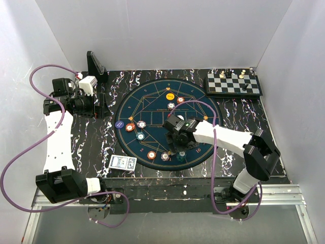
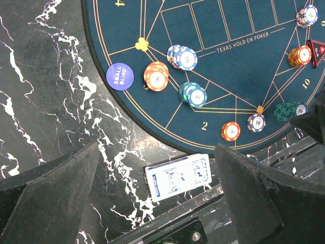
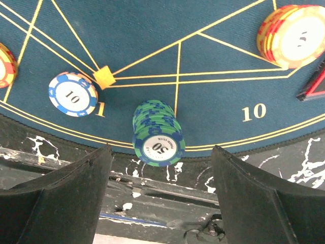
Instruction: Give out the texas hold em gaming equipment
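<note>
Poker chips stand in small stacks on the round dark-blue mat (image 1: 152,109). A green-and-blue chip stack (image 3: 157,134) marked 50 sits at the mat's near edge, in the gap at my right gripper's (image 3: 161,162) fingertips; the jaws are open and touch nothing. A blue 10 chip (image 3: 72,93) lies to its left and an orange-yellow stack (image 3: 294,35) to the far right. The blue-and-white card deck (image 2: 179,176) lies on the black marble table beside the mat, below my open, empty left gripper (image 2: 156,157). From above, the left gripper (image 1: 103,104) hovers at the mat's left.
A purple "small blind" disc (image 2: 121,76) lies at the mat's left rim, near orange (image 2: 156,75), blue-white (image 2: 183,57) and teal (image 2: 193,94) stacks. A chessboard (image 1: 233,84) sits back right and a black stand (image 1: 95,64) back left. A red-black triangular marker (image 2: 316,52) lies on the mat.
</note>
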`<action>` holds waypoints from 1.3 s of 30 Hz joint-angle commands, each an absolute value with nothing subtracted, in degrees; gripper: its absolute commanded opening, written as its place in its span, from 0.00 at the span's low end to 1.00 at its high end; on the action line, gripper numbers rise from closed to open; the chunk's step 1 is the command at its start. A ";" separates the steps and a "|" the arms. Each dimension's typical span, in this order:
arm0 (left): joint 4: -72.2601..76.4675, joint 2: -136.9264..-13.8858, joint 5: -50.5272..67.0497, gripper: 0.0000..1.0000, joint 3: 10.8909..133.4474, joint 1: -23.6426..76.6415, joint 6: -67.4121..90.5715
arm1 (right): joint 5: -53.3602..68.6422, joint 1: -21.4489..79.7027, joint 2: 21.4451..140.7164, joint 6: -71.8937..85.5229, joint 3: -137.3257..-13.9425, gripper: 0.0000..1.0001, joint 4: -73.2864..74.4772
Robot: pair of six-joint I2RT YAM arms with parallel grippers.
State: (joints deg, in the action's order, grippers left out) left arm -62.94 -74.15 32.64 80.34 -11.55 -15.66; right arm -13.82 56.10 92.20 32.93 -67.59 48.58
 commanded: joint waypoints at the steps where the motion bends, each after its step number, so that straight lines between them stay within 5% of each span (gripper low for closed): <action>1: -63.02 -73.65 34.10 1.00 82.27 -11.95 -15.91 | -11.08 55.55 91.58 34.01 -65.84 0.84 44.83; 31: -62.49 -73.48 33.05 1.00 81.21 -11.95 -15.82 | -8.52 53.35 92.38 34.72 -62.14 0.47 41.04; 39: -62.14 -73.39 33.57 1.00 80.60 -11.87 -15.82 | -9.67 53.35 89.65 33.40 -66.79 0.45 46.49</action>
